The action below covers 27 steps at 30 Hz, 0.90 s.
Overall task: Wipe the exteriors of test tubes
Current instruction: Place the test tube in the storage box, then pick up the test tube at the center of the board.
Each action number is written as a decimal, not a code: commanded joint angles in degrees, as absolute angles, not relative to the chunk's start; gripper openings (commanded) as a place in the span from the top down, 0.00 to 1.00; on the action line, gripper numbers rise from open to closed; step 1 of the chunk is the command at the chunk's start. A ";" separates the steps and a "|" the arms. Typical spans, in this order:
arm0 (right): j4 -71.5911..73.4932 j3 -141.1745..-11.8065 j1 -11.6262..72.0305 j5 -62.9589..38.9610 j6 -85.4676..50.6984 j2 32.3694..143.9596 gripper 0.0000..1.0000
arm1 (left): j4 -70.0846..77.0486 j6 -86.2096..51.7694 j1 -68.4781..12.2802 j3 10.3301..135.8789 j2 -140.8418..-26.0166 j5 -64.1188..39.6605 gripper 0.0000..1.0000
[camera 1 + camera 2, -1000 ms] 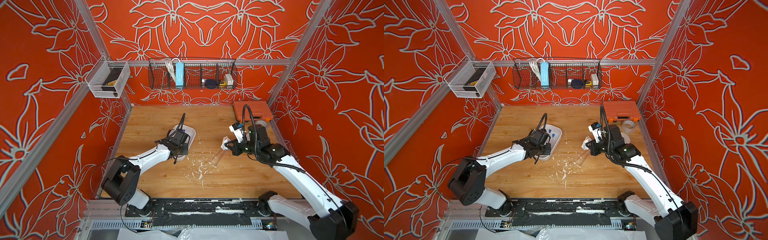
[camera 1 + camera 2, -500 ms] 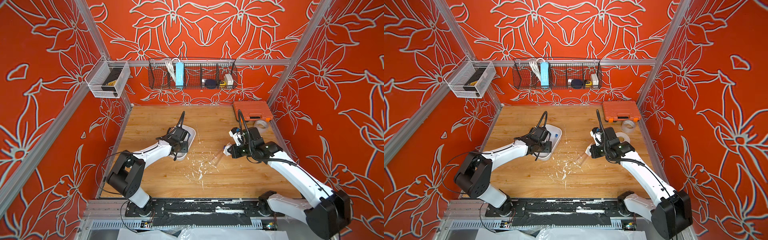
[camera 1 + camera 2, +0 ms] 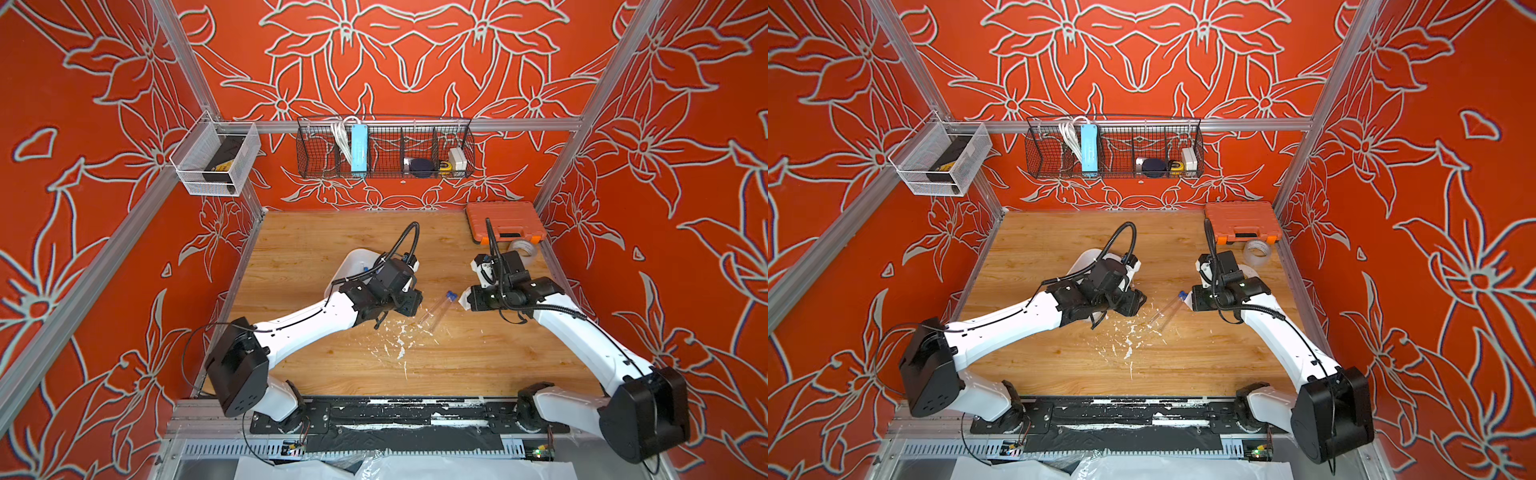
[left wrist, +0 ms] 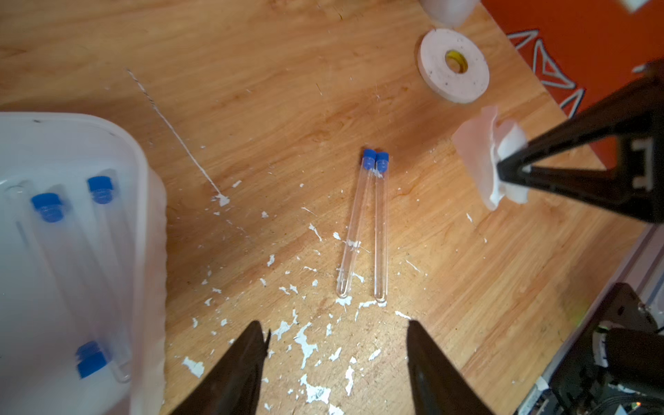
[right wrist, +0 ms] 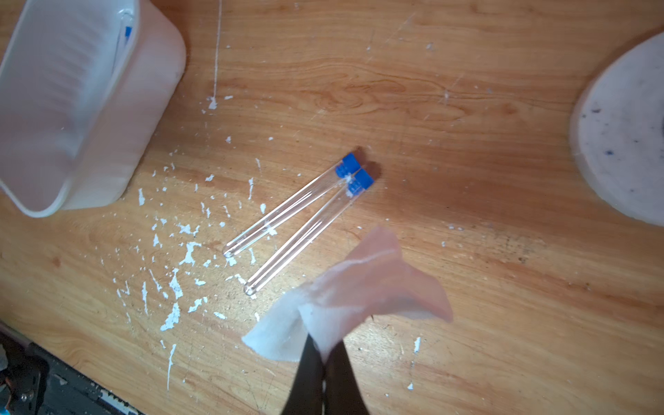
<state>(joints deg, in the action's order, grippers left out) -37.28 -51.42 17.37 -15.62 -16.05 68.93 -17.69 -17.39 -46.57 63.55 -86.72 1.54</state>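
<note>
lying flat on the table [image 4: 251, 90], two test tubes [image 4: 381, 230] wait between the arms.
at left, more capped ones rest in a white tub [image 4: 143, 201]; the left gripper [image 4: 334, 323] hangs spread, the pair just ahead of its jaws, likely for pickup; the right gripper [image 5: 323, 345] pinches a tissue [image 5: 359, 287] near their caps, ready to wipe.

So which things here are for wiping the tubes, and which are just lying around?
For the job: two tubes on the table, more tubes in the tub, tissue in the right claw.
Lying about: white roll, orange case, wire basket, white flakes.
</note>
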 commanded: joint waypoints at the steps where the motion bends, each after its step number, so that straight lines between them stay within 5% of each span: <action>1: -37.88 -49.24 15.25 -17.61 -16.61 67.63 1.00 | -15.03 -15.18 -47.30 62.56 -90.84 -0.09 0.43; 27: -33.76 -44.63 13.15 -21.80 -18.17 65.48 1.00 | -12.28 -10.80 -53.26 68.47 -111.61 12.39 0.59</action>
